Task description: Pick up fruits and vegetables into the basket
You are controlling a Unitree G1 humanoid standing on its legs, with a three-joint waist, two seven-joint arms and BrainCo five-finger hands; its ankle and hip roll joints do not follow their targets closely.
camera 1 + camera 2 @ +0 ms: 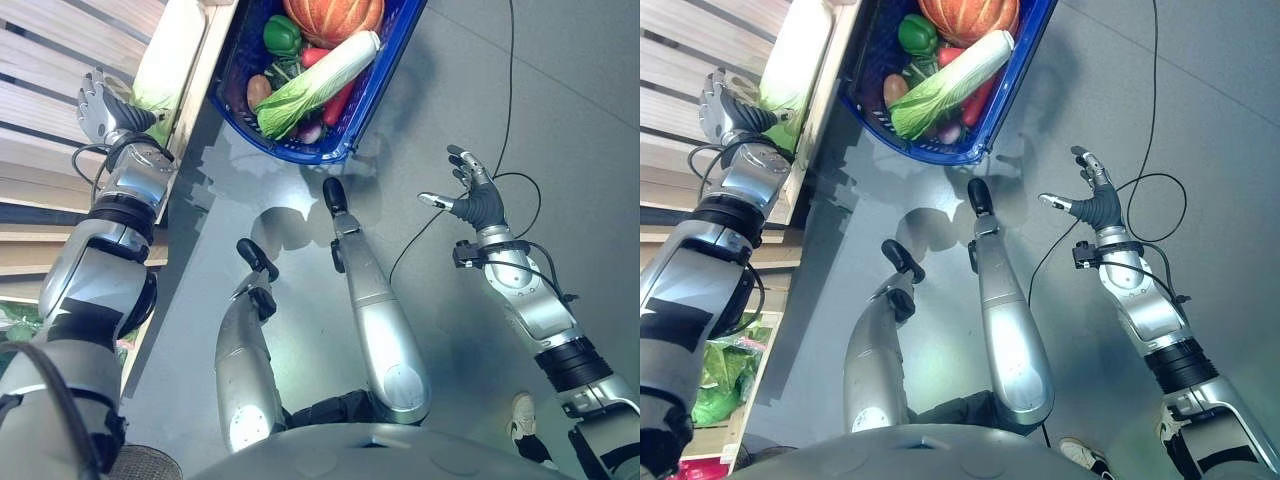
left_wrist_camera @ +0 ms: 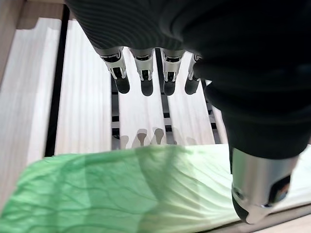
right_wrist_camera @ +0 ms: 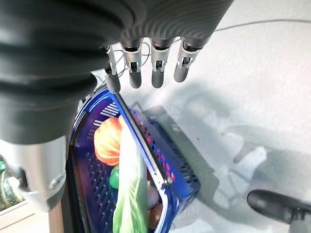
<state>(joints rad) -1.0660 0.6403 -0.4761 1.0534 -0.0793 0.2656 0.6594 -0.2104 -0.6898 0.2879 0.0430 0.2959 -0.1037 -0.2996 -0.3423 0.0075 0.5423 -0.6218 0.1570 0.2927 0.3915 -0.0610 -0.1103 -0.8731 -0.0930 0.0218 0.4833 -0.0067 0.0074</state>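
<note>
My left hand (image 1: 100, 108) hovered above the slatted wooden shelf (image 1: 40, 70), fingers straight and relaxed, holding nothing, just beside a pale green cabbage (image 1: 168, 55) lying along the shelf's edge. My right hand (image 1: 472, 195) hung spread wide over the grey floor (image 1: 560, 100), well apart from the blue basket (image 1: 372, 95). In the basket lay a pumpkin (image 1: 333, 17), a green pepper (image 1: 282, 35) and another long cabbage (image 1: 318, 82).

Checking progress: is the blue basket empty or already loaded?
Loaded. The basket holds a pumpkin, a green pepper, a cabbage lying across the pile, and more beneath.
</note>
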